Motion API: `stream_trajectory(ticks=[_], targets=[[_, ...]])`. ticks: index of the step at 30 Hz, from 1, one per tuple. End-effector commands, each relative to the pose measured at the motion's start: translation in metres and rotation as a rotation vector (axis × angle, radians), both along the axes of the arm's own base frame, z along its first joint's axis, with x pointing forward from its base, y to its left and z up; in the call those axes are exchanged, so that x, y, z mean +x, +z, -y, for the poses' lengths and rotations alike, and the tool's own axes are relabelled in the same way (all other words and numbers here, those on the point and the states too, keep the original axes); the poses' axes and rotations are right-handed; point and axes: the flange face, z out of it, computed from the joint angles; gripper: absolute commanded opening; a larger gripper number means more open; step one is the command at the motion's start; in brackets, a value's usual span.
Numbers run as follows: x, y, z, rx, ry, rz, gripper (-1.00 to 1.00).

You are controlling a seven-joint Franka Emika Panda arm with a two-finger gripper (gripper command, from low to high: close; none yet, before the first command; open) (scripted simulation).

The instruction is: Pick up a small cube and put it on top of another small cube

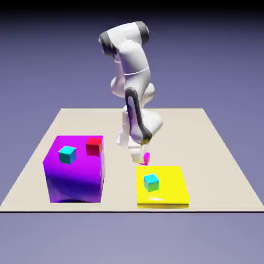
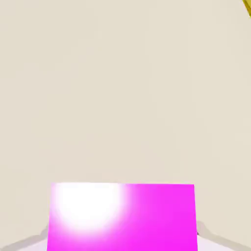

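Beige table [image 1: 216, 154] under me: my pincer [image 1: 140, 156] is clamped on the pink cube [image 2: 122, 215], just behind the yellow slab [image 1: 172, 188] where a cyan cube [image 1: 151, 182] sits.

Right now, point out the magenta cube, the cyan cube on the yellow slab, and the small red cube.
magenta cube [image 2: 122, 218]: hand view, its broad near face.
cyan cube on the yellow slab [image 1: 151, 181]: exterior view, centre of the cube.
small red cube [image 1: 93, 147]: exterior view, its front face, atop the purple block.
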Motion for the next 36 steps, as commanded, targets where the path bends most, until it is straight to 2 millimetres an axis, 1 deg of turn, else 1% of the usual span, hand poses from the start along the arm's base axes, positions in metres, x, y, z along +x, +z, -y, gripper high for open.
stream_trajectory(ticks=[1, 10, 21, 22, 25, 28, 32, 36], targets=[[-0.001, 0.002, 0.000, 0.002, 0.001, -0.004, -1.00], [0.000, 0.022, 0.001, 0.009, 0.006, -0.005, -1.00], [0.012, 0.057, 0.012, -0.022, -0.008, 0.088, -1.00], [0.023, 0.058, 0.013, -0.013, -0.013, 0.122, -1.00], [0.065, 0.061, 0.014, 0.030, -0.015, 0.237, -1.00], [0.105, 0.068, 0.015, 0.074, 0.005, 0.330, -1.00], [0.153, 0.083, 0.013, 0.128, 0.064, 0.416, -1.00], [0.194, 0.102, 0.009, 0.167, 0.149, 0.451, -1.00]])
